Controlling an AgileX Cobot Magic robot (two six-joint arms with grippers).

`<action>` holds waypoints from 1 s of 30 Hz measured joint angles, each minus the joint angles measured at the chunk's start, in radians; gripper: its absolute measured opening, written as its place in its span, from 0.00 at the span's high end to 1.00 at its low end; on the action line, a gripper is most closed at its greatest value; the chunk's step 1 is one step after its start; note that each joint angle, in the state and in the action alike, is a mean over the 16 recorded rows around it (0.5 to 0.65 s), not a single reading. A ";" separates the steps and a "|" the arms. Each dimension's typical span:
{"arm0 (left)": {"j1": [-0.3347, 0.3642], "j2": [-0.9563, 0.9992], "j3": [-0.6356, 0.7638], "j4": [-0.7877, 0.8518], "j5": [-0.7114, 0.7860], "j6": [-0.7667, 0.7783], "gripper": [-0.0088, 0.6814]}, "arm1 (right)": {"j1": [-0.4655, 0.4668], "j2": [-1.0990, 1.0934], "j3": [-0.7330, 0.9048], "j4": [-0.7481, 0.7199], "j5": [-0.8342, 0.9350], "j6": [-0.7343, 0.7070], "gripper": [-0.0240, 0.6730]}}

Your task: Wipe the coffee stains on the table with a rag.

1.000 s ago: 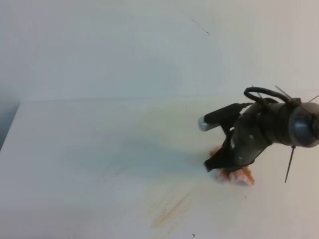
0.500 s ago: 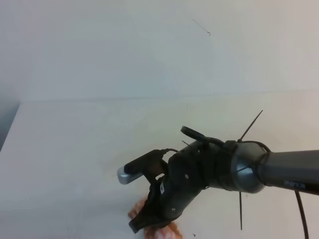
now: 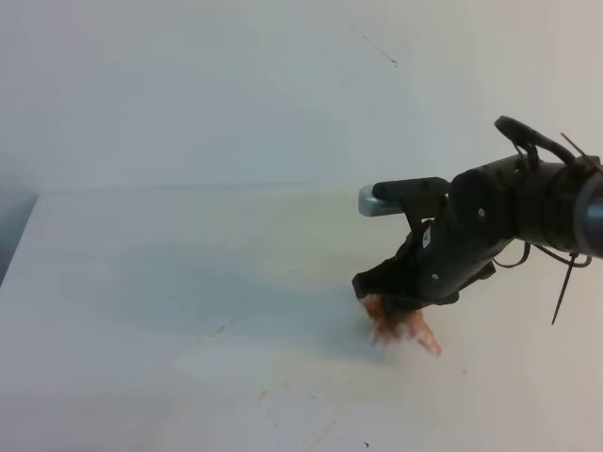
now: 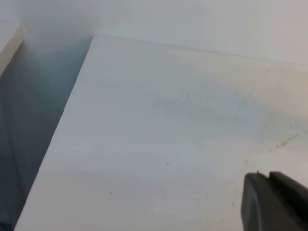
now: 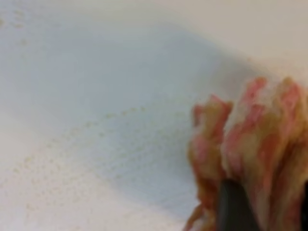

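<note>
White wall point(image 3: 236, 85) fills the high view from 9 through 12 to 3 o'clock, plain and matte. Thin dark line mark point(image 3: 379, 52) on it near 1 o'clock, slanted, ending in a small dot. Dark gap point(image 3: 9, 235) at 9 o'clock; in the left wrist view the same gap point(image 4: 33, 125) runs from 10 to 7 o'clock. Black speck point(image 3: 366, 443) near 6 o'clock. Faint thin coffee stain toward 7 o'clock.
</note>
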 joint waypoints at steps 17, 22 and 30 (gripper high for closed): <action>0.000 0.000 0.000 0.000 0.000 0.000 0.99 | -0.046 -0.389 0.002 -0.271 0.251 0.049 0.73; 0.000 0.000 0.000 0.000 0.000 0.000 0.99 | -0.040 -0.627 0.078 -0.352 0.297 0.075 0.90; 0.000 0.000 0.000 0.000 0.000 0.000 0.99 | -0.030 -1.010 0.371 -0.373 0.233 0.111 0.96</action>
